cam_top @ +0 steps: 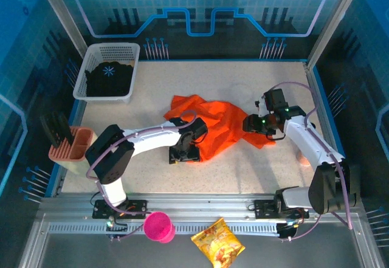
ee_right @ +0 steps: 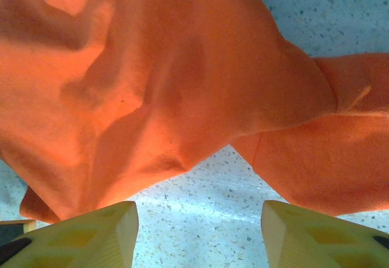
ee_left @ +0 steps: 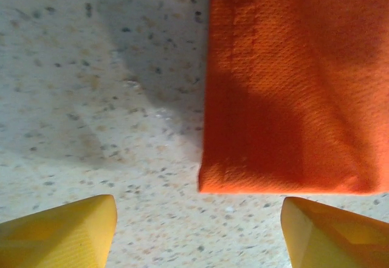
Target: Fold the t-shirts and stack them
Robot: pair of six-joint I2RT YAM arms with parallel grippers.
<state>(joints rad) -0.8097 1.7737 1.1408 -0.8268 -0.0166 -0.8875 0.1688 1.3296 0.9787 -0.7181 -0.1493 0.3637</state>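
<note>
orange t-shirt (cam_top: 213, 122) lies rumpled on the tabletop (cam_top: 255, 171); left tool (ee_left: 197, 231) wide and empty just off its near hem corner, right tool (ee_right: 199, 234) wide and empty at its right edge. closing short may pinch one layer only, worsening the bunching

Likely lab: aluminium-framed cell (cam_top: 194, 210), blue panels (cam_top: 121, 0).

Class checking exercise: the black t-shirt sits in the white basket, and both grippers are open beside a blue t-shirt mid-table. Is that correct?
Not quite: the t-shirt mid-table is orange, not blue, as the top external view shows. The rest stands.
</note>
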